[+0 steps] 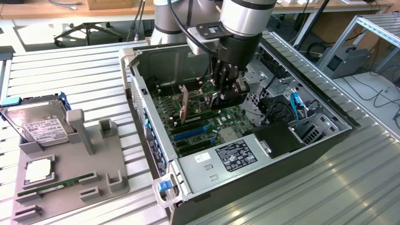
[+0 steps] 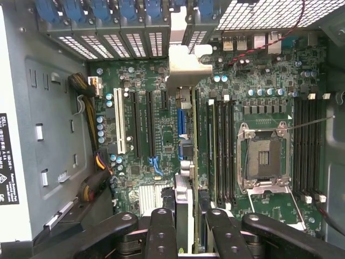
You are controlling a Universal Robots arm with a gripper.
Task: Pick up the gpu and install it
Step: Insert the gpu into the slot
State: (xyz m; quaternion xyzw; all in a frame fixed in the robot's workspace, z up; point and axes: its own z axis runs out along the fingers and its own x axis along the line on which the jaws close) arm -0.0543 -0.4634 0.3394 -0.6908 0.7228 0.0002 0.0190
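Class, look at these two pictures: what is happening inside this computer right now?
A robot arm's gripper is reaching down into an open computer case, holding the gpu on edge above the motherboard. In the wrist view the card runs between the fingers, its pale metal bracket towards the rear slot covers. Outside the case, a grey tray carries a hard drive and a memory stick.

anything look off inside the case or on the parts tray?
Nothing stands out. The gpu stands upright on edge over the motherboard, gripped between the fingers, bracket toward the case's rear slots. The hard drive and memory stick sit tidy in the grey tray.
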